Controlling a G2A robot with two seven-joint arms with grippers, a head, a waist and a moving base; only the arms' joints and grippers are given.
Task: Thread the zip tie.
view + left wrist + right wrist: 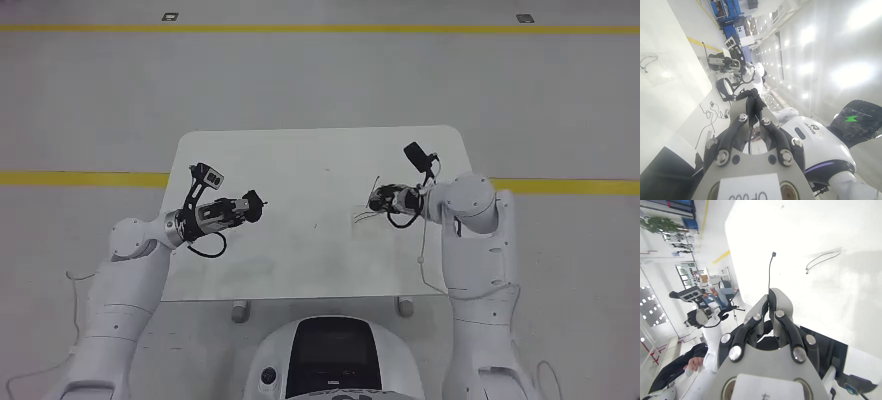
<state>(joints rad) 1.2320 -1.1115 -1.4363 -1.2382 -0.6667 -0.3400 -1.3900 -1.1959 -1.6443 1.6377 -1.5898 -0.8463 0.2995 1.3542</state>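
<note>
Right hand [769, 295] is pressed together on a black zip tie [769, 272], pinching the strap so that a stretch of it stands out past the fingertips, above the desk [791, 228], and ends in the square head [774, 254]. Left hand [752, 98] hangs well apart across the desk, fingers close together; a thin dark strand runs between them, and what it is cannot be told. Two loose ties [821, 258] lie on the desk near the right hand.

The step in hand looks like bringing the tail to the head. Done well, the right hand would hold the head steady with its slot facing the left hand, which should grip the springy tail close to its tip and feed it straight in.
</note>
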